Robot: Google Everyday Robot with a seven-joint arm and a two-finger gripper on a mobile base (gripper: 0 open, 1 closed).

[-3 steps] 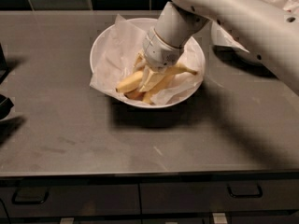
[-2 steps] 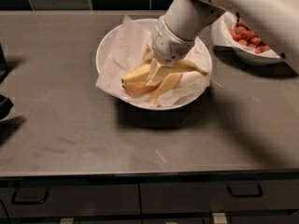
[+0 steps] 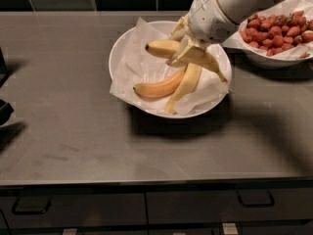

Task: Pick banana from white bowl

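Observation:
The white bowl (image 3: 116,53), lined with crinkled white paper, sits mid-counter and holds three bananas. The long pale banana (image 3: 160,47) lies highest, across the back of the bowl, its thin stem pointing right. My gripper (image 3: 182,45) comes down from the upper right and is shut on this banana near its middle, with one of the fingers (image 3: 186,53) over its front side. It looks raised a little above the other two. A shorter, darker orange-yellow banana (image 3: 159,87) and another pale banana (image 3: 185,87) lie on the paper below it.
A second paper-lined white bowl of red strawberries (image 3: 274,29) stands at the back right, close beside my arm. A dark object (image 3: 4,110) sits at the left edge. The counter's front edge runs above drawers with handles (image 3: 254,199).
My gripper has risen and shifted right within the bowl, taking the long pale banana up with it. The two other bananas now show uncovered below.

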